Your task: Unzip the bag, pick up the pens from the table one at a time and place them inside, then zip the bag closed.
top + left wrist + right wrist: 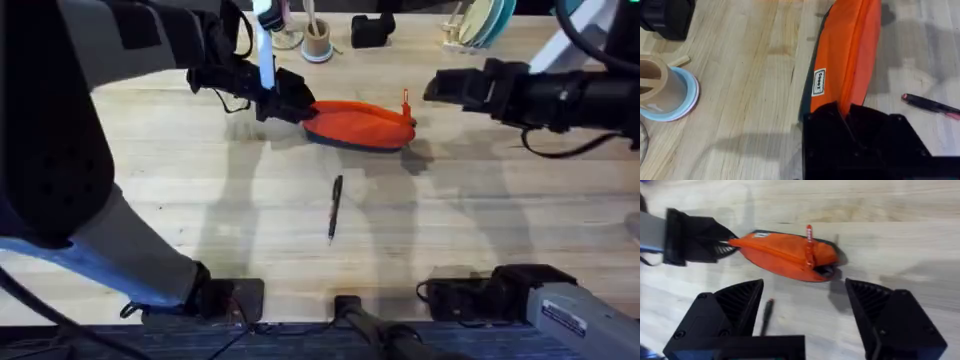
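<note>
The orange bag [360,125] lies on the wooden table [180,190], near the far middle. My left gripper [298,107] is shut on its left end; in the left wrist view the black fingers [840,125] pinch the orange fabric [850,50]. At the bag's right end the red pull tab [406,100] stands up, with a small dark gap beside it [826,270]. My right gripper [432,88] hovers open just right of the pull tab [809,235], touching nothing. One slim black pen [335,208] lies on the table in front of the bag, apart from both grippers.
At the table's far edge stand a wooden cup of sticks [318,42], a black stapler-like object [372,30] and a rack of plates [480,22]. Bare tabletop stretches around the pen and toward the front edge.
</note>
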Tool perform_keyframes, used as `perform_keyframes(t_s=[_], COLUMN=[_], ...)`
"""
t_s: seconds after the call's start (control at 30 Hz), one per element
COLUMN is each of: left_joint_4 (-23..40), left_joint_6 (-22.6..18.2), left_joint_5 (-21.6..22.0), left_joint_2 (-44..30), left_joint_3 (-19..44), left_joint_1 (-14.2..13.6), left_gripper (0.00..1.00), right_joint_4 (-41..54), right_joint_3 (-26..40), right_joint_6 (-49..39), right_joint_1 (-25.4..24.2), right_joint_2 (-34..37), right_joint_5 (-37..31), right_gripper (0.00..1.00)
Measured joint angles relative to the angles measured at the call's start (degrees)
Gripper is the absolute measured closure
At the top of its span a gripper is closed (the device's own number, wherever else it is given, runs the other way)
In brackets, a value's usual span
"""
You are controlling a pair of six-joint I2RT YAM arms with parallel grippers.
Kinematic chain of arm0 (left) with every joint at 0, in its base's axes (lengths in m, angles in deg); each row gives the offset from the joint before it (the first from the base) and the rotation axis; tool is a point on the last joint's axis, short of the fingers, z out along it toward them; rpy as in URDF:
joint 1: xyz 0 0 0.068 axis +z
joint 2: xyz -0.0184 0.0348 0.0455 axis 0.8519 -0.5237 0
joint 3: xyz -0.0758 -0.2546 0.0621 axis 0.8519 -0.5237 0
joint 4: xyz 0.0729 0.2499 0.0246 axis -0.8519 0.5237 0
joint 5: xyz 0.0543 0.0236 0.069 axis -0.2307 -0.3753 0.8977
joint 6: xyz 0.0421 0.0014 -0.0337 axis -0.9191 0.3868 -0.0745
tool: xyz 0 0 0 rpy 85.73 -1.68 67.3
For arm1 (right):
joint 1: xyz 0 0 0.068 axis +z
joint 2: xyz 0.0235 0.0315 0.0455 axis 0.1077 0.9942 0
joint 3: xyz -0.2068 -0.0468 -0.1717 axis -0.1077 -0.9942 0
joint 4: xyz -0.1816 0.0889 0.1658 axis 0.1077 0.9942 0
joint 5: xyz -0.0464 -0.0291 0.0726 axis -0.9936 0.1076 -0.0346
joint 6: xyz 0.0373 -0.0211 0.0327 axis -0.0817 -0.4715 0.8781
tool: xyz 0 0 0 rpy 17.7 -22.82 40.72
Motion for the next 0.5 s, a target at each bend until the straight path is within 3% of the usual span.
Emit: perform_keyframes(t_s=[0.2, 0.5], left_joint_4=[0.00, 0.00], left_joint_6=[0.00, 0.00], left_joint_5=[0.00, 0.00], left_joint_2=[0.00, 0.00], left_joint_3=[0.00, 0.00], left_joint_1=[0.00, 0.00], left_gripper=[0.957, 0.958], right_joint_4=[-1.78, -4.40], right_joint_3=[0.02, 0.02], right_joint_6=[5.03, 3.54], right_joint_1=[0.04, 2.89], right_joint_2=[4.39, 8.76], right_joint_5=[3.33, 4.02], right_gripper=[0.005, 0.004])
